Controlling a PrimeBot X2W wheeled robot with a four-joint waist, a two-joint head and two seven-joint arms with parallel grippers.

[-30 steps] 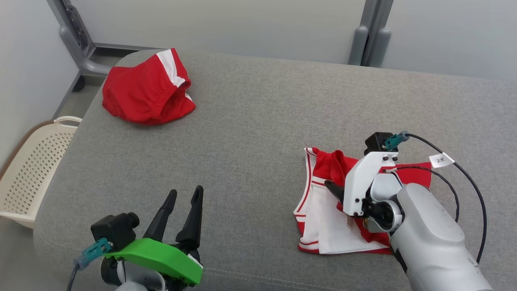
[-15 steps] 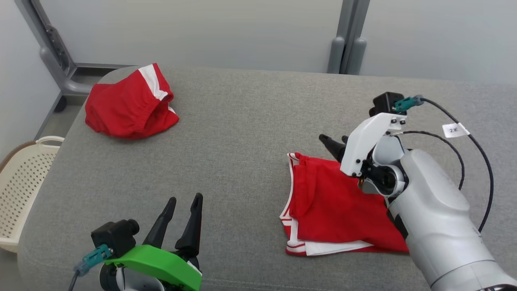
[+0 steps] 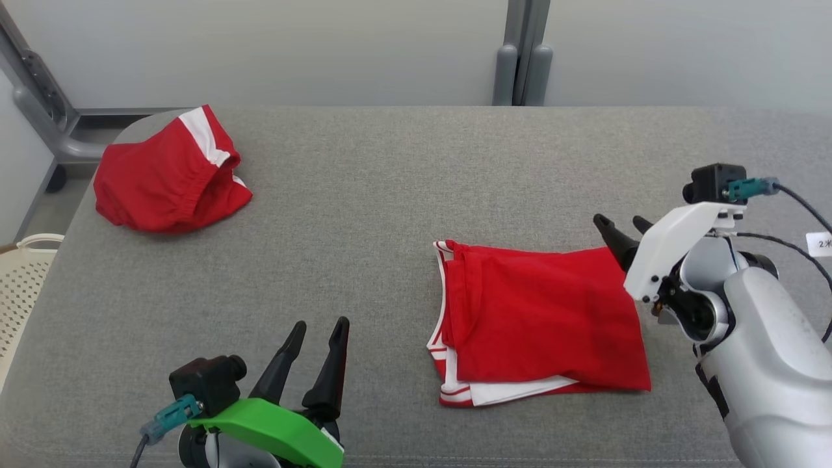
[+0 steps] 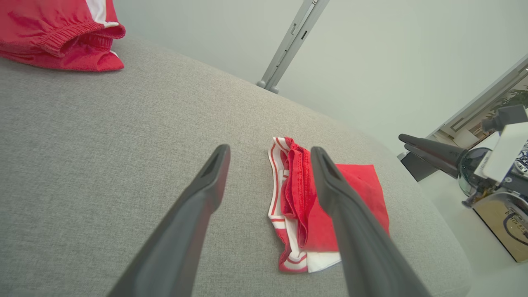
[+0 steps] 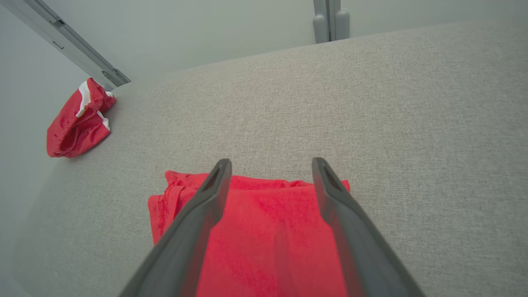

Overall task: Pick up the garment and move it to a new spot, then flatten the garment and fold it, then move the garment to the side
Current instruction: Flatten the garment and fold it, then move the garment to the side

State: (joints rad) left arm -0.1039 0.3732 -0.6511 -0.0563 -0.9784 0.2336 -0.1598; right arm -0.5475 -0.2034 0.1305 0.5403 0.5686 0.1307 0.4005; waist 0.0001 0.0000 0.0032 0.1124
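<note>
Up comes the right end effector [image 3: 619,222]; a second ago it was pressed down on the garment [image 3: 546,318] with a white side showing, and now it hangs clear at the garment's far right corner, fingers spread wide, nothing between them; the garment lies folded flat, red on top, on the right half of the table [image 3: 364,214]; the head camera has swung too, so everything sits further left in its view; the left end effector [image 3: 320,323] keeps its place at the lower left, fingers apart and empty, well apart from the garment; left wrist view shows the garment's stacked left edge, white with red striped trim, and the right end effector up off the table; right wrist view looks over the plain red top layer; a second red garment [image 3: 166,172] sits bunched at the far left corner; a cream perforated basket [image 3: 29,244] peeks in beside the table, its inside too cut off to tell.
</note>
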